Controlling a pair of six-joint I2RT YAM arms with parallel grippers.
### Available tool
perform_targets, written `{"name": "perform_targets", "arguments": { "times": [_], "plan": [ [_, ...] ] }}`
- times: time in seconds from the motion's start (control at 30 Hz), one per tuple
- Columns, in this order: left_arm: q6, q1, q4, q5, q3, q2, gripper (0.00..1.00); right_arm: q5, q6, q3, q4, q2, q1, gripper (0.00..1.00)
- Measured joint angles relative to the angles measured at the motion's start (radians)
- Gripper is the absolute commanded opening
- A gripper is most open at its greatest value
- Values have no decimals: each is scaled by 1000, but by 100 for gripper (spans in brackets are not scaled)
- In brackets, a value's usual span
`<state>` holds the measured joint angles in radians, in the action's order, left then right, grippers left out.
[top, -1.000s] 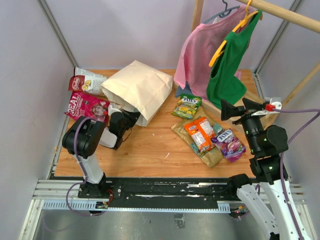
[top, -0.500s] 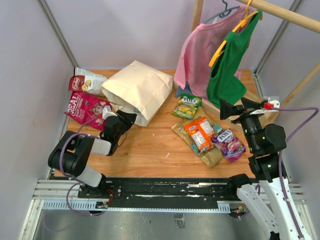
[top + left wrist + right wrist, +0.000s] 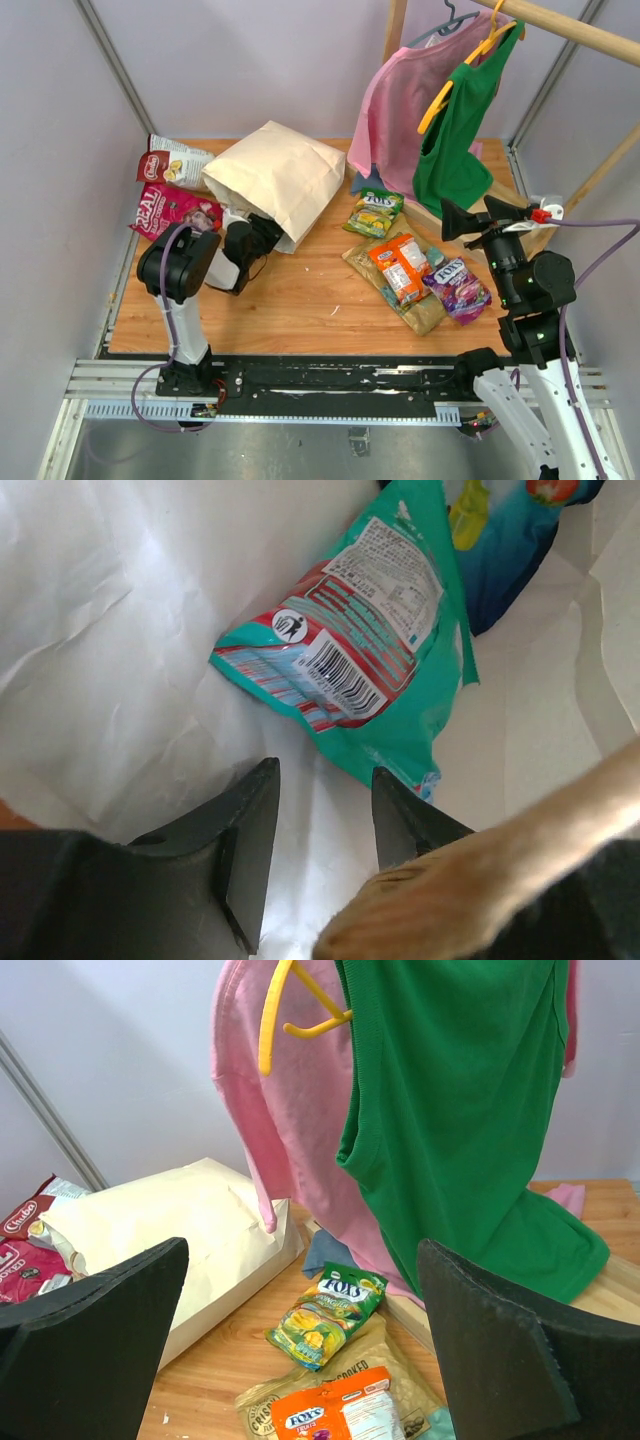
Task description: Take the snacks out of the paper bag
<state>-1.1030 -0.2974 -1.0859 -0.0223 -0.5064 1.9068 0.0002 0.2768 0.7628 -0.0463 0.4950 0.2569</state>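
Teal packet [image 3: 372,665] just beyond left claw [image 3: 322,785]

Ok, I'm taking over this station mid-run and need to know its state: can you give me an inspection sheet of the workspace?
Surface: wooden table, no spills seen.
Job's things: paper bag on its side; teal packet and blue packet inside; red-white packet, magenta packet, green packet, orange packet, purple packet and tan packet out on the table.
Clutter: pink shirt and green shirt hanging from wooden rail.
Grippers: left pincer open inside the bag, empty; right pincer open, raised, empty.
Cables: purple cable looped along each arm.
Surroundings: plain walls, nothing else seen.
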Motion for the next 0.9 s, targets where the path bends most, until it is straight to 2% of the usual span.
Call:
{"name": "perform_targets", "arguments": {
  "times": [0.7, 0.9],
  "plan": [
    [-4, 0, 22, 3, -121, 90, 42, 0, 0, 0, 3, 0, 0, 98],
    [-3, 0, 29, 1, -136, 101, 33, -1, 0, 0, 3, 0, 0, 98]
  ]
}}
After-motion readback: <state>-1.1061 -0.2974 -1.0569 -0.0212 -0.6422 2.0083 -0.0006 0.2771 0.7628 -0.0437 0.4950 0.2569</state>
